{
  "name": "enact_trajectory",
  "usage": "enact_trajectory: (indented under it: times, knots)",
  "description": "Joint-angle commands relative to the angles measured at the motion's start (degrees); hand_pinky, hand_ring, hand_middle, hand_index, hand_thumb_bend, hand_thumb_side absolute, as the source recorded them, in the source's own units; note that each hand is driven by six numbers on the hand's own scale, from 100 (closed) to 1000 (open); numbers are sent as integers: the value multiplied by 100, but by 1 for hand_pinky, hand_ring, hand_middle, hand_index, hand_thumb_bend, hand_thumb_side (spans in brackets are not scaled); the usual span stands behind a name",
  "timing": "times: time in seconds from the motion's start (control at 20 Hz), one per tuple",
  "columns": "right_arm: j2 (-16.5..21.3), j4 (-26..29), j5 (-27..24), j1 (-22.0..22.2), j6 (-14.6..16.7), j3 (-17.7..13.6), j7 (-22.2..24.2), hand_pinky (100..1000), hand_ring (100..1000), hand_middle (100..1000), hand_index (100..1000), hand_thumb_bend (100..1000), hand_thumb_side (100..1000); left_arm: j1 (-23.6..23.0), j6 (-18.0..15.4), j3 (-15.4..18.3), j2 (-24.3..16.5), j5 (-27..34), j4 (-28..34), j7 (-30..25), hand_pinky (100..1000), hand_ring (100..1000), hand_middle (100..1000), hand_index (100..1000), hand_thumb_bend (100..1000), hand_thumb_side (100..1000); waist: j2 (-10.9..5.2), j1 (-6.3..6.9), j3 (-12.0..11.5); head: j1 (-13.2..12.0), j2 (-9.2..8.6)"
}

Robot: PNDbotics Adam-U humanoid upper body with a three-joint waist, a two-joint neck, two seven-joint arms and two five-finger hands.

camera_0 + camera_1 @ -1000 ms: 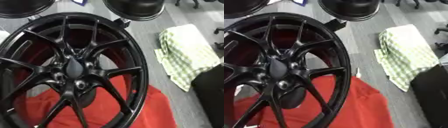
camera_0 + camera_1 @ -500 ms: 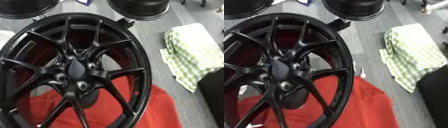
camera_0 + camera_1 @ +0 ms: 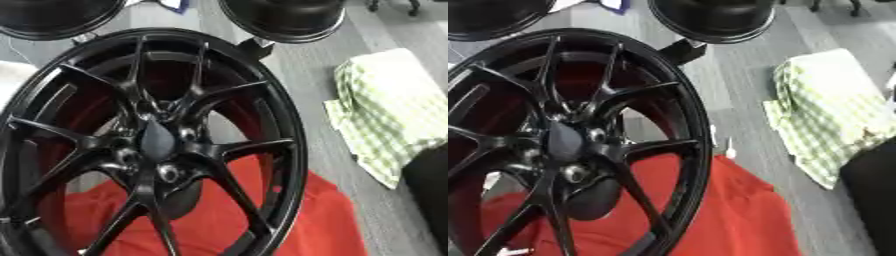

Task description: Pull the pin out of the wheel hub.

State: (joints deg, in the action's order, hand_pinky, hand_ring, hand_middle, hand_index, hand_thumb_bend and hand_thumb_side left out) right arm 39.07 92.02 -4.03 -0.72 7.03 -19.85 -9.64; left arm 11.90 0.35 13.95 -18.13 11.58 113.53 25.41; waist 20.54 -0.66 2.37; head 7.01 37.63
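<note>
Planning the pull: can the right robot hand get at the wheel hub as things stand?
Probably yes, though no robot hand shows in either view. The hub faces the camera at the black wheel's centre, with nothing covering it. The pin itself cannot be made out.

The black wheel (image 3: 149,145) runs past the bottom edge in both eye views and the left edge in the right eye view, so its lower rim cannot be seen. At the hub (image 3: 157,142) the holes around the centre are blurred; one shows a pale glint (image 3: 166,172), but whether it is a pin cannot be told. The red cloth (image 3: 728,215) is largely covered by the spokes and cut by the bottom edge. Two more dark wheels, one at the top left (image 3: 52,17) and one at the top middle (image 3: 284,17), are cropped by the top edge. The checked cloth (image 3: 389,115) is partly hidden by a dark shape (image 3: 429,195) at the right edge, too cut off to identify.
</note>
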Motion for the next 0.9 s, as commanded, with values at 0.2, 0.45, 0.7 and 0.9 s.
enact_trajectory:
  times: [0.2, 0.45, 0.7, 0.9]
  knots:
    - [-100, 662, 547, 225, -104, -201, -476, 942, 1000, 894, 927, 150, 518, 57, 36, -18, -56, 32, 106, -35, 790, 605, 538, 675, 107, 844, -115, -4, -4, 51, -32]
    - [-233, 908, 990, 187, -254, -158, -812, 924, 973, 841, 881, 192, 426, 58, 39, -20, -60, 34, 106, -38, 792, 606, 538, 675, 107, 843, -121, -8, -6, 55, -32]
    - [-336, 1452, 951, 41, -358, 25, -1224, 868, 827, 632, 713, 100, 261, 69, 34, -32, -67, 32, 106, -50, 793, 606, 539, 676, 106, 842, -128, -10, -31, 66, -34]
    - [-341, 2005, 620, -138, -404, 531, -1513, 868, 803, 593, 676, 100, 302, 110, 28, -77, -98, 20, 106, -91, 793, 607, 539, 676, 104, 838, -141, -4, -63, 86, -38]
